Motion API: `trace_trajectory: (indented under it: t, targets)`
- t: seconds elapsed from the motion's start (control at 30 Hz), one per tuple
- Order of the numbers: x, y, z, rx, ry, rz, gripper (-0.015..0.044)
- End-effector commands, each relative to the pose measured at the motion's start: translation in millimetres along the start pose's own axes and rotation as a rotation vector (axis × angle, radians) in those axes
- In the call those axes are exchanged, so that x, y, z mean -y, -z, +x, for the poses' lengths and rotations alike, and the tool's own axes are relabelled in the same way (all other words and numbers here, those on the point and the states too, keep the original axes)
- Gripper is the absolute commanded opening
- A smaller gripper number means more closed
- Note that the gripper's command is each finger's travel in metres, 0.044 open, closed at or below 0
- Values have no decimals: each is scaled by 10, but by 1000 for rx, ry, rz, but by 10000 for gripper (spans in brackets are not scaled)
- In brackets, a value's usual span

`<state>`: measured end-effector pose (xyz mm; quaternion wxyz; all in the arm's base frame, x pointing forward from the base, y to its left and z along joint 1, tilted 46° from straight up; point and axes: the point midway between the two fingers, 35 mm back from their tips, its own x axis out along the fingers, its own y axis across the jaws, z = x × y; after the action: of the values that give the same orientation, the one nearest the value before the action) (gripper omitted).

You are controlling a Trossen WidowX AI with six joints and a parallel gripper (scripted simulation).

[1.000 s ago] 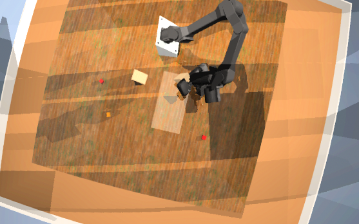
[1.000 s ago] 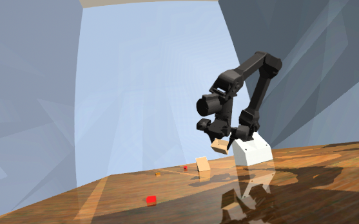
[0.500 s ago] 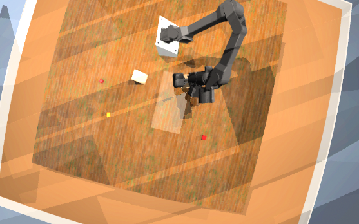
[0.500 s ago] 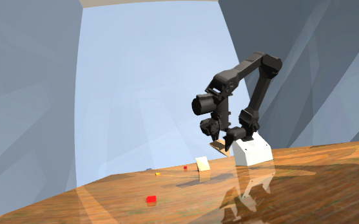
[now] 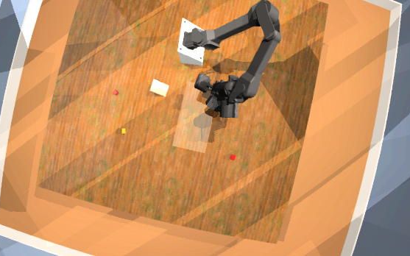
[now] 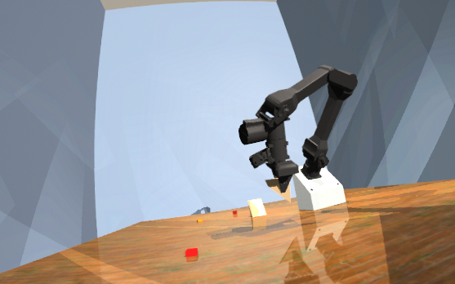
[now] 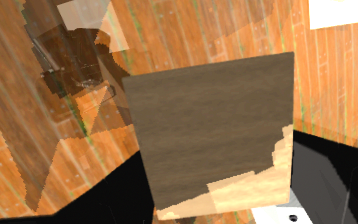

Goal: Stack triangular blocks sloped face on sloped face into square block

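Note:
One triangular block stands on the table with a pale sloped face showing. Its bright edge seems to show at the top right of the wrist view. My gripper is shut on the other triangular block, which hangs above the table, tilted, with a pointed edge downward in the exterior view. The held block is higher than the standing block and apart from it. In the top view the hand hides most of the held block.
The white robot base stands behind the standing block. A red cube, a yellow cube and another red cube lie on the table. A pale rectangular patch shows near the hand.

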<state>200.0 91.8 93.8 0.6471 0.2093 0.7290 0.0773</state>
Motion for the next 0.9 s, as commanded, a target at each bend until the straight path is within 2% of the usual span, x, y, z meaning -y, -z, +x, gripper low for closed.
trace_trajectory:
  t: [0.0, 0.87]
  targets:
    - [9, -3, -3, -13, -35, 144, 0]
    - [31, -54, -64, -159, -221, 1016, 0]
